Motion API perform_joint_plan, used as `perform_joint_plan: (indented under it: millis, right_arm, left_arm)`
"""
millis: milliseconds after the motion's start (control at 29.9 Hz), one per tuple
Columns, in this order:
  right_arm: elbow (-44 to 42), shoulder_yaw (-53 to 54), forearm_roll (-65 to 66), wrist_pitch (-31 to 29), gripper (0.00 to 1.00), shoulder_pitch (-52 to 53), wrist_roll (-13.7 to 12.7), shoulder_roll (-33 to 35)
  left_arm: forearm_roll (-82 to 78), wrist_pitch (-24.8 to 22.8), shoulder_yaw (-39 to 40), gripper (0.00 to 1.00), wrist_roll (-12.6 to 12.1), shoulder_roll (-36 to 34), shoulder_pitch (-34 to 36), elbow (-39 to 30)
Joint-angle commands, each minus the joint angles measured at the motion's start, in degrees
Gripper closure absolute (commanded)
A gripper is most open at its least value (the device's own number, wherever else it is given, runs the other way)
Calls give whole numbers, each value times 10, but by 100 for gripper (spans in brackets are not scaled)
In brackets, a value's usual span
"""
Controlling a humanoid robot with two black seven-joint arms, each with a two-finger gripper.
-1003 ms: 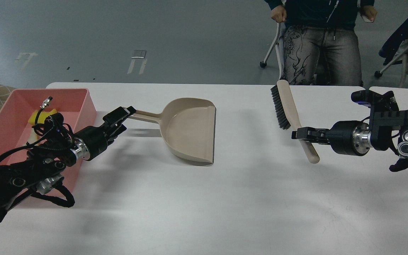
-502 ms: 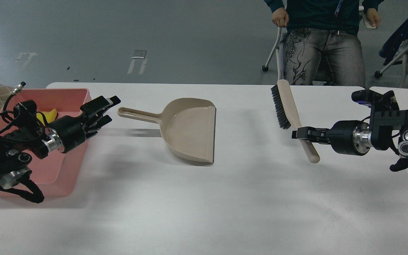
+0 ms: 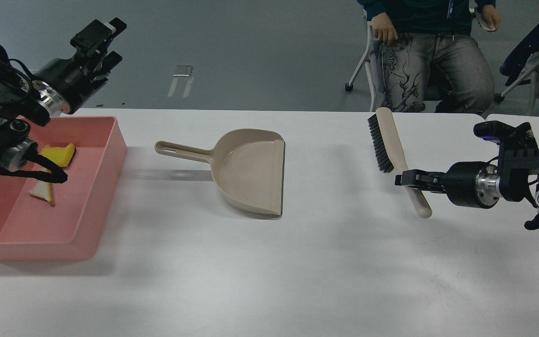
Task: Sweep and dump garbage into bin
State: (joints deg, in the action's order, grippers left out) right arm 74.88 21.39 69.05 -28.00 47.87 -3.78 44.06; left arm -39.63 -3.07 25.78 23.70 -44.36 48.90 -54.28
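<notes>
Grey flooring runs behind the white bench (image 3: 269, 281), where a seated person (image 3: 431, 51) waits at the far edge. My left pincer (image 3: 103, 40) hangs raised above the bench's far left corner, fingers spread and gripping nothing. My right pincer (image 3: 407, 180) is pinched on the handle of the brush (image 3: 391, 145), whose bristles point left, toward the dustpan. Between them the beige dustpan (image 3: 246, 168) lies flat on the bench, untouched. Both scraps, the yellow chunk (image 3: 59, 154) and the white slice (image 3: 42, 191), rest inside the pink bin (image 3: 89, 210) at left.
</notes>
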Motion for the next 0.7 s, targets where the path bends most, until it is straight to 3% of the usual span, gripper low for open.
perform_joint_plan:
  millis: [0, 167, 669]
  right_arm:
    - [1, 0, -1, 0, 100, -10, 0, 15]
    - [4, 1, -1, 0, 100, -37, 1, 35]
    - [1, -9, -1, 0, 100, -46, 0, 33]
  left_arm:
    - [-1, -1, -2, 4, -1, 61, 31, 71]
    - [-4, -4, -6, 4, -1, 116, 47, 131]
    - [-4, 1, -7, 4, -1, 139, 44, 133]
